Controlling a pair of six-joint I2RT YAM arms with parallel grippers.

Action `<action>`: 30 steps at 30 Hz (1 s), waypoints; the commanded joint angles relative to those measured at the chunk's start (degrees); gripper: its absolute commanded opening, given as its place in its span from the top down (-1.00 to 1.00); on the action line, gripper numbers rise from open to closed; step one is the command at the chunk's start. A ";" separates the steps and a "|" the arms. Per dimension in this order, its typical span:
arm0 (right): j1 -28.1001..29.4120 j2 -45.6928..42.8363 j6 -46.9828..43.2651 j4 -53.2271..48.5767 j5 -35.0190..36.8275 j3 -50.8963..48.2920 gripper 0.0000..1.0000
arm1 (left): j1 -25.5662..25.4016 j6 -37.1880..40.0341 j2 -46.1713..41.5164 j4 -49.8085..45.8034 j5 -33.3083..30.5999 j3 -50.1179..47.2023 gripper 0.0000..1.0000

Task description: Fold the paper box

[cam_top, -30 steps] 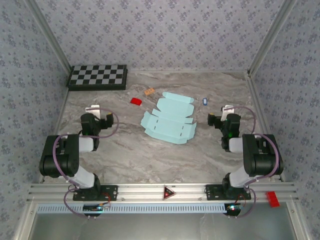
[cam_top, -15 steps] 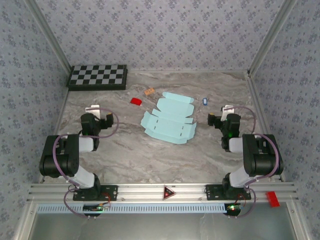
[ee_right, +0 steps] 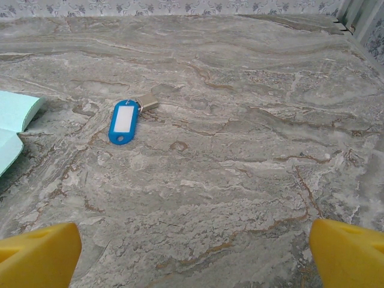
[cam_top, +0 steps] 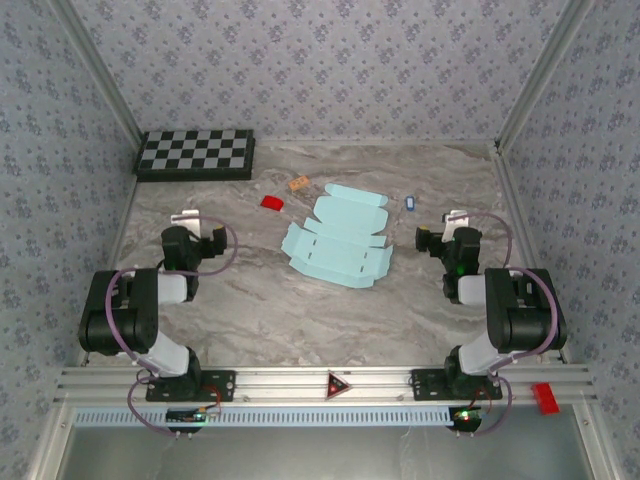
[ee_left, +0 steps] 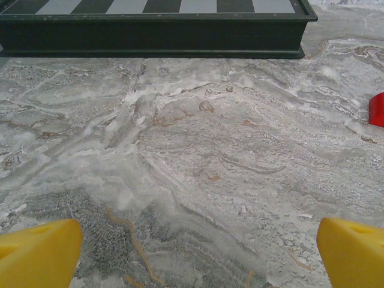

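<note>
Aqua paper box [cam_top: 338,240], one flat sheet, left claw [ee_left: 195,255] spread empty, right claw [ee_right: 193,253] spread empty

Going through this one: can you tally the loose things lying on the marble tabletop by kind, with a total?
paper box, still an unfolded sheet: 1
red block: 1
orange-brown block: 1
blue key tag: 1
checkerboard: 1
Total: 5
</note>
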 commanded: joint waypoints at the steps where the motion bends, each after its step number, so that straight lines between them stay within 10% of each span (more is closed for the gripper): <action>1: -1.06 -1.78 1.72 -1.08 1.65 0.36 -0.99 | 0.12 -0.47 -1.54 -1.87 0.56 1.91 -0.99; 8: -1.88 -7.84 2.73 -5.41 2.92 0.23 -0.99 | -0.42 -0.39 -5.04 -4.48 -1.56 1.74 -0.99; 18: 3.93 -19.26 15.68 -46.25 3.06 15.27 -0.99 | -7.08 -7.75 -12.14 -37.28 0.54 16.90 -0.97; 30: 25.68 -19.24 24.70 -49.65 0.75 18.23 -0.75 | -21.25 -16.62 6.24 -50.57 15.36 40.15 0.25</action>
